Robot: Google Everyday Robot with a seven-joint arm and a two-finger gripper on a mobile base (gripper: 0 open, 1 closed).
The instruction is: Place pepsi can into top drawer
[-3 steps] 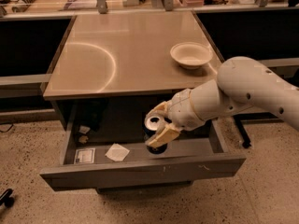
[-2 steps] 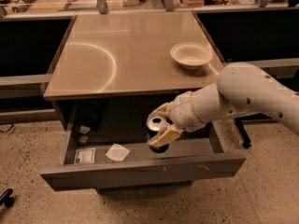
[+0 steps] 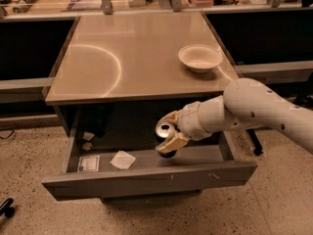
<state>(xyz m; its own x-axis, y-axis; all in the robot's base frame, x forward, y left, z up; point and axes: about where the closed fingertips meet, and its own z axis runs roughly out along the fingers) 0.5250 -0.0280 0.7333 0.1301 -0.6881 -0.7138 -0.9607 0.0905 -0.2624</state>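
The claw clasps the tilted pepsi can low within the open top drawer, right of a paper scrap. A white bowl sits on the tabletop.

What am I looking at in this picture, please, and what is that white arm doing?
It is one camera view, looking down from the front. The white arm belongs to a mobile robot. Its two-finger hand is shut on the pepsi can, holding it low in the open top drawer. Whether the can touches the drawer floor I cannot tell. A paper scrap and a label lie in the drawer's left part. On the tabletop stands a white bowl.
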